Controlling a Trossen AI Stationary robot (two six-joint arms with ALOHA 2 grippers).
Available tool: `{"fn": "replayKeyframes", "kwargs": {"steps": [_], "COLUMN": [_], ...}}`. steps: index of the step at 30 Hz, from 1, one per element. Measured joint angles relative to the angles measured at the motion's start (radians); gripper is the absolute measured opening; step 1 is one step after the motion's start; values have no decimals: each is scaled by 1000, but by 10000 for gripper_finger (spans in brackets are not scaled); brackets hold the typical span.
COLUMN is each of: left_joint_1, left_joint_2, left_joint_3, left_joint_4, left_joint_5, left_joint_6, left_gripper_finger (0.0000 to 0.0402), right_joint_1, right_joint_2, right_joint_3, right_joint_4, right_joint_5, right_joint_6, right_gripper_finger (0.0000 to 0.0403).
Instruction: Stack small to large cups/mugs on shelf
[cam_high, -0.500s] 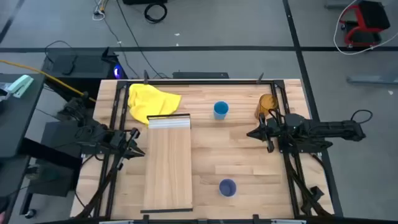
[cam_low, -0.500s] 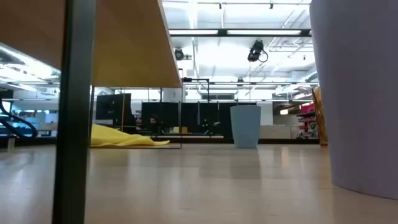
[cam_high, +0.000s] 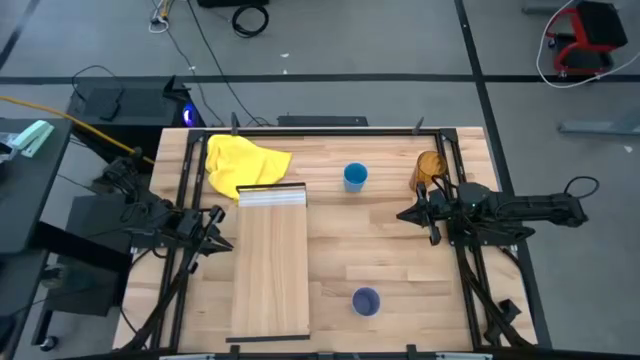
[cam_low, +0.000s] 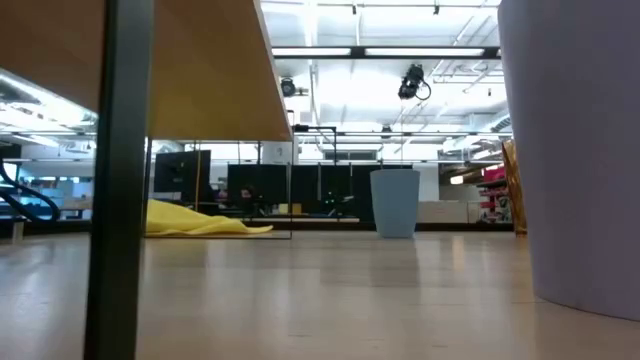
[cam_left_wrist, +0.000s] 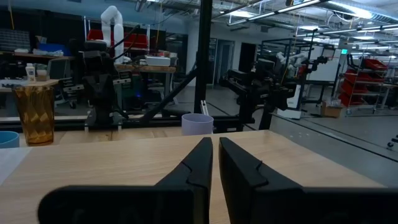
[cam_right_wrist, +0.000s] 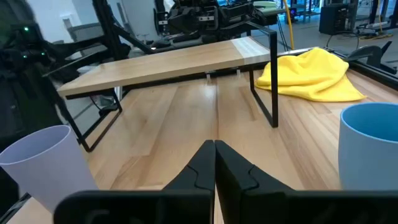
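The three cups stand apart on the table (cam_high: 400, 260): bright blue cup (cam_high: 355, 177) beside the shelf (cam_high: 270, 265), amber cup (cam_high: 429, 168) near the right pincer (cam_high: 404, 214), lavender cup (cam_high: 366, 301) at the near edge. Both pincers, left pincer (cam_high: 226, 245) included, are clenched and empty. A yellow cloth (cam_high: 243, 162) lies by the shelf's ridged end.

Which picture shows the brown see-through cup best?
The left wrist view: the amber cup stands upright and whole, its faceted sides clear. The high view shows it from above at the table's far right edge, near the right arm. In the low view only a sliver may show; the right wrist view misses it.
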Motion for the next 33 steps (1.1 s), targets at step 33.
{"fn": "replayKeyframes", "kwargs": {"steps": [33], "left_joint_1": [0], "left_joint_2": [0], "left_joint_3": [0], "left_joint_4": [646], "left_joint_5": [-14], "left_joint_6": [60], "left_gripper_finger": [31], "right_joint_1": [0], "right_joint_2": [1], "right_joint_3": [-1], "right_joint_4": [165], "right_joint_5": [1], "right_joint_6": [272], "right_gripper_finger": [10]}}
